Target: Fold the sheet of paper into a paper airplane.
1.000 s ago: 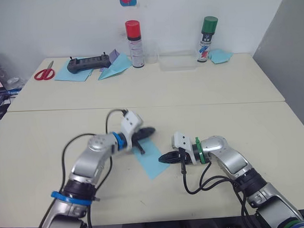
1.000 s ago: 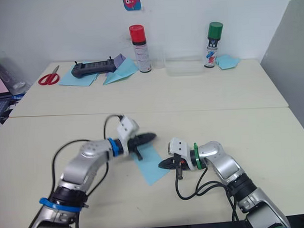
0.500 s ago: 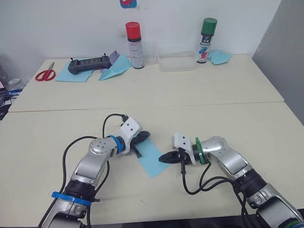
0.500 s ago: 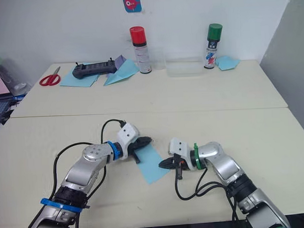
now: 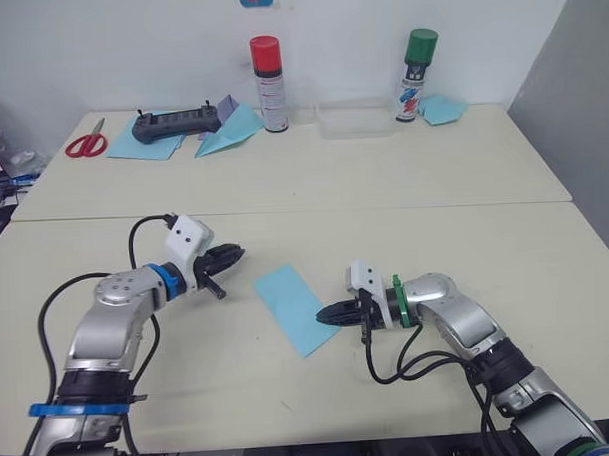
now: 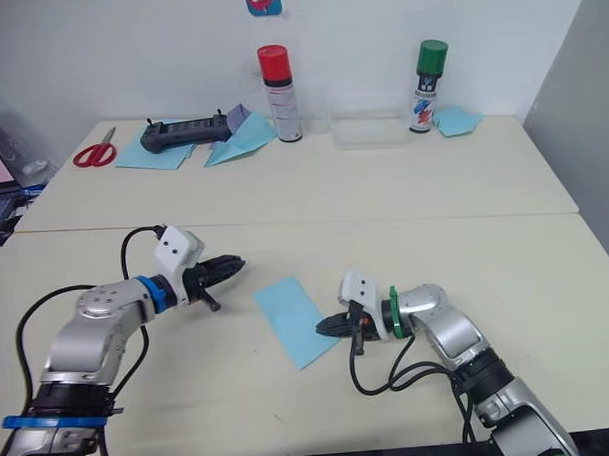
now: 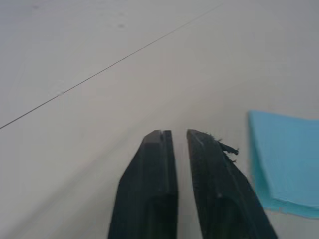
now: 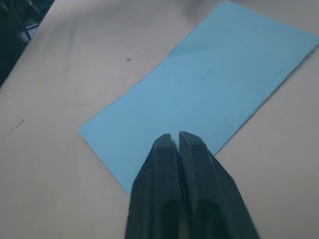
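Right wrist view: flat, light blue rectangular sheet of paper (image 8: 209, 94).

sheet of paper (image 5: 296, 308): flat on my table (image 5: 435, 233), between my grippers
left gripper (image 5: 237, 254): left, apart
right gripper (image 5: 326, 314): touching its right edge

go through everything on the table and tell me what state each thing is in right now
sheet of paper: flat on the table, folded to a narrow rectangle.
left end effector: nearly shut, empty, off the paper.
right end effector: shut, tips on the paper's edge.
red-capped spray can: upright, capped.
green-capped spray can: upright, capped.
scissors: lying flat.
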Tool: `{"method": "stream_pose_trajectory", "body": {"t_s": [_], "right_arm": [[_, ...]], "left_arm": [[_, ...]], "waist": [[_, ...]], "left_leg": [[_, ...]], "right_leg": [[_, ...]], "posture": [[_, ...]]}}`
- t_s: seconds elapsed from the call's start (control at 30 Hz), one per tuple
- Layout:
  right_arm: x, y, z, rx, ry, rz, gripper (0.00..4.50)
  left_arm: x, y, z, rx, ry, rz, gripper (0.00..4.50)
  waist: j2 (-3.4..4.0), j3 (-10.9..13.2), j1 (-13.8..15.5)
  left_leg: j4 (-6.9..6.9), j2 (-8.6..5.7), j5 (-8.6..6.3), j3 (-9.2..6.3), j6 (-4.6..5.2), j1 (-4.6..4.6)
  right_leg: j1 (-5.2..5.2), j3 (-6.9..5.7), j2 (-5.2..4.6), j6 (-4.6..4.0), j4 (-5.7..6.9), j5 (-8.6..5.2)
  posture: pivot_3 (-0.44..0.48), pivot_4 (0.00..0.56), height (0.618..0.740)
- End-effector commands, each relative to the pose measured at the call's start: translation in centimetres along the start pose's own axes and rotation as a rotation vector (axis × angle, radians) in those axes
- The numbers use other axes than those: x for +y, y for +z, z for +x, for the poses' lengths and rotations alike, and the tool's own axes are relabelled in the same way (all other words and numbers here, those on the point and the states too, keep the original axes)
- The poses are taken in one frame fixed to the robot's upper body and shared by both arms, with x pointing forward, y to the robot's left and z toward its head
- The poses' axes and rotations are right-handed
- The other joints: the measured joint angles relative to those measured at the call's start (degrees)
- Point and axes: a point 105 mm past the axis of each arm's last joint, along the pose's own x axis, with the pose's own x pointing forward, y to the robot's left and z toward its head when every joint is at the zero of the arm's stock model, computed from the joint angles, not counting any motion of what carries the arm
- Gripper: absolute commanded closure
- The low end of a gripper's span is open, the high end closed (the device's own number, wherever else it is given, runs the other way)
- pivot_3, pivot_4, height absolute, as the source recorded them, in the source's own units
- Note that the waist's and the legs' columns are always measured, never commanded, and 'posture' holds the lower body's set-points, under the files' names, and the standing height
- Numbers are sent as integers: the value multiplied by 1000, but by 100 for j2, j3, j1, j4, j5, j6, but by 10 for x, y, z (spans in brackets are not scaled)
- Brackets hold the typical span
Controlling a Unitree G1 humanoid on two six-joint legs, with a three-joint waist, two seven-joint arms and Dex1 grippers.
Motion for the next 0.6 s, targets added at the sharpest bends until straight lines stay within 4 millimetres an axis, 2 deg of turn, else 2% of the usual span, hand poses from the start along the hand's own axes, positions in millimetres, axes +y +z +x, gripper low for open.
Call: {"method": "stream_pose_trajectory", "body": {"t_s": [0.03, 0.2, 0.33, 0.43, 0.6], "right_arm": [[-8, 5, -23, -2, -64, 38, 2951], [-12, 22, -41, -41, -99, 45, 1151], [-10, 33, -50, -53, -105, 29, 1151], [-10, 36, -53, -53, -117, 24, 1112], [-13, 28, -57, -25, -140, 25, 1112]], "left_arm": [[-24, 12, -14, -35, -124, -24, 2554], [-43, -3, -26, 7, -163, -85, 948], [-47, -9, -30, 7, -159, -99, 948], [-55, -15, -32, 17, -190, -78, 1553], [-59, -25, -33, 37, -200, -61, 3158]], "waist": [[11, 19, 16], [10, 59, 38], [4, 101, 37], [4, 108, 32], [-2, 115, 32]], "left_leg": [[1, -4, 0, 0, 0, -8], [-2, -3, -4, -2, -2, -22], [-2, -2, -4, -2, -3, -23], [-3, -2, -4, 0, -3, -24], [-3, -2, -6, 2, -6, -25]], "right_leg": [[-7, 0, -3, 0, 0, 0], [-16, -6, -7, -5, -9, -6], [-19, -7, -6, -7, -9, -7], [-19, -5, -6, -8, -9, -8], [-22, -6, -6, -11, -10, -10]], "posture": [[0, 150, 740], [0, 150, 740], [0, 150, 740], [0, 150, 740], [0, 150, 740]]}}
